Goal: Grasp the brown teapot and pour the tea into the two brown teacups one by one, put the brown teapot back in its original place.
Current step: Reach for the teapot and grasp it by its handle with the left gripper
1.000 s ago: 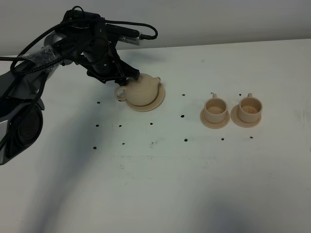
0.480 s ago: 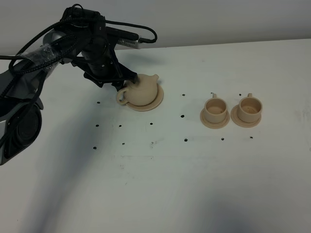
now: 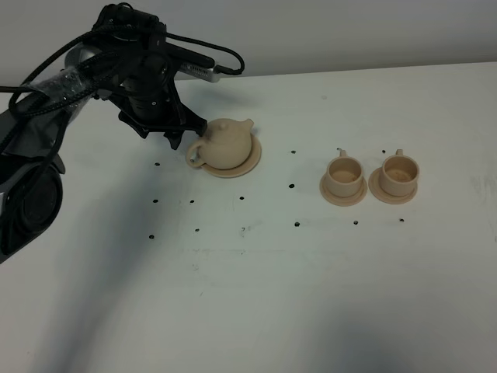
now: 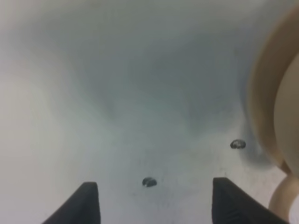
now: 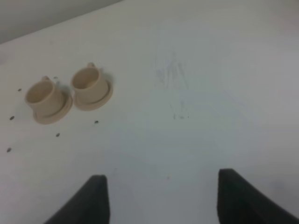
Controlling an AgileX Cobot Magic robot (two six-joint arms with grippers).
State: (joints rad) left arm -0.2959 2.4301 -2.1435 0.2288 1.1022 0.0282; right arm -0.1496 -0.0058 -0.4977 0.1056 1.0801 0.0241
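The brown teapot (image 3: 226,142) stands upright on its wide tan saucer (image 3: 250,162), the original place, with its loop handle (image 3: 194,154) toward the left. My left gripper (image 3: 177,137) is open and empty just left of the handle, not touching it. In the left wrist view the gripper (image 4: 156,205) shows bare table between its tips, and the teapot (image 4: 289,102) is at the edge. The two brown teacups (image 3: 345,171) (image 3: 401,172) sit on small saucers at the right. I cannot make out tea in them. My right gripper (image 5: 166,200) is open, above the table, with both teacups (image 5: 43,95) (image 5: 88,83) in its view.
The white table (image 3: 256,280) has small dark holes scattered across it. The left arm's black body and cables (image 3: 70,85) reach in from the far left. The right arm is out of the exterior high view.
My left gripper was against the teapot's handle side and has drawn back to the left. The teapot, tilted earlier, now stands level on its saucer.
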